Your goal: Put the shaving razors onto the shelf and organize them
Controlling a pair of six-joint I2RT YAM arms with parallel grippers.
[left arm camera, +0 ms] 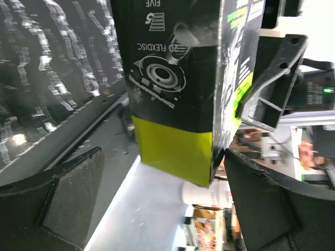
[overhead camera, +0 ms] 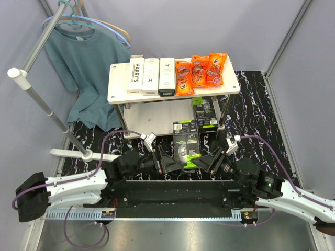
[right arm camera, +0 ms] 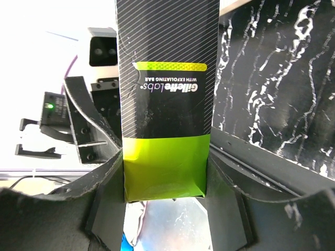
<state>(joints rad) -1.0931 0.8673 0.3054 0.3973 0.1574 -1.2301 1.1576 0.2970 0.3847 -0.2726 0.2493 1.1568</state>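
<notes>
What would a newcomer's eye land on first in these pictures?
The black and lime-green razor box clamped in the right gripper, in front of the shelf, with the left gripper open by it. Then the bright orange snack packets on the shelf's top board, next to three white boxes. A teal shirt hangs at far left.

Orange snack packets [overhead camera: 201, 70] lie well ahead of the right gripper [overhead camera: 201, 159]. A teal T-shirt [overhead camera: 84, 68] on hangers [overhead camera: 78, 21] hangs far ahead-left of the left gripper [overhead camera: 175, 159], behind a white rail [overhead camera: 47, 107]. A black marbled mat [overhead camera: 251, 99] lies beneath both.

Black razor box [right arm camera: 165, 104] in right claw [right arm camera: 165, 180]
</notes>
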